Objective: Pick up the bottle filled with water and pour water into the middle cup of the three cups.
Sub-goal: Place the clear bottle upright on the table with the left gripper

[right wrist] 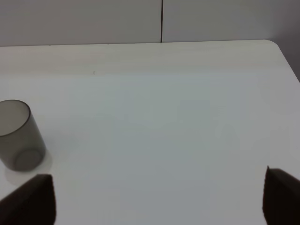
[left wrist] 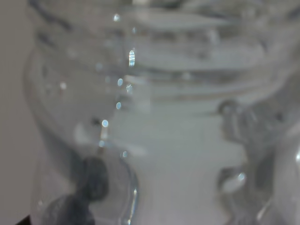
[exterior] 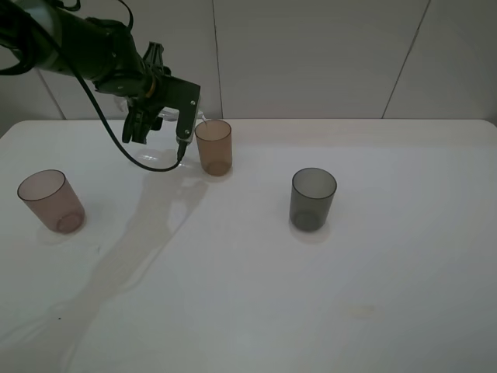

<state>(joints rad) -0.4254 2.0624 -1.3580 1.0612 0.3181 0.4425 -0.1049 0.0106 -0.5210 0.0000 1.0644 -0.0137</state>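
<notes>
My left gripper (exterior: 161, 118) is shut on the clear bottle (exterior: 175, 118), holding it tilted on its side at the back left of the table. The bottle's neck reaches to the rim of the orange-amber middle cup (exterior: 213, 148). The left wrist view is filled by the blurred clear bottle (left wrist: 178, 93) with its threaded neck and droplets. The pinkish-brown cup (exterior: 51, 201) stands at the far left and the smoky-grey cup (exterior: 313, 199) right of centre. My right gripper (right wrist: 154, 194) is open above bare table, with the grey cup (right wrist: 18, 136) off to one side.
The white table (exterior: 256, 303) runs to a pale tiled wall behind. A black cable hangs from the left arm and loops back up to its gripper just left of the orange cup. The right arm does not show in the exterior view.
</notes>
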